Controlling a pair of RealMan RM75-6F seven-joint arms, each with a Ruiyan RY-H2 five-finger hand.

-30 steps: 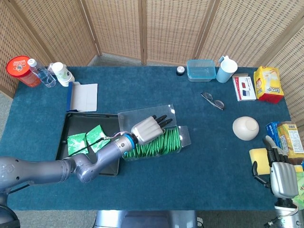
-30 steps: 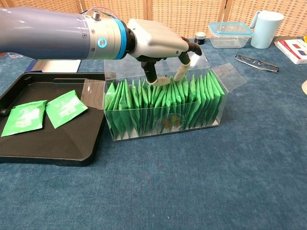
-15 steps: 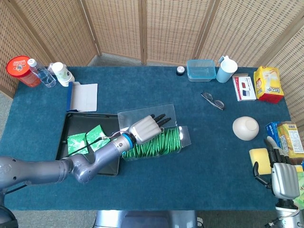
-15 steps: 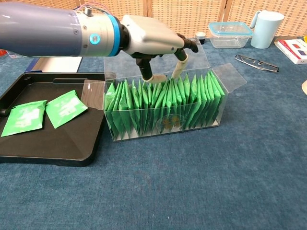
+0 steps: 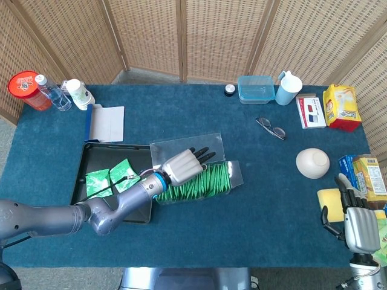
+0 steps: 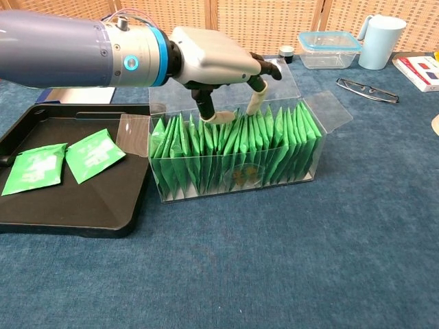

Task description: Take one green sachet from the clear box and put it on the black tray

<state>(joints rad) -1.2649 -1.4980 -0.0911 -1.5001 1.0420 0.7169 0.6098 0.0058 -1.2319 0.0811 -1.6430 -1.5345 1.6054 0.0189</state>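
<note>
The clear box (image 6: 312,147) stands mid-table, packed with a row of upright green sachets (image 6: 206,147); the head view shows the box (image 5: 234,172) and its sachets (image 5: 208,180) too. My left hand (image 6: 216,62) hovers over the row's left half, fingers spread. Its thumb and one fingertip (image 6: 252,104) touch the sachet tops, and nothing is pinched. From the head view, the left hand (image 5: 181,164) covers the box's left part. Two green sachets (image 6: 34,168) (image 6: 95,154) lie flat on the black tray (image 6: 75,212) left of the box. My right hand (image 5: 357,226) rests open at the table's near right corner.
Bottles (image 5: 57,93) and an orange-lidded tub (image 5: 25,87) stand back left, with a notebook (image 5: 106,121) behind the tray. A lidded container (image 5: 256,89), blue cup (image 5: 288,87), glasses (image 5: 271,128), white bowl (image 5: 312,163) and snack boxes (image 5: 341,107) fill the right side.
My left hand has shifted slightly left along the row of sachets, fingertips still at their tops. The right hand has barely moved.
</note>
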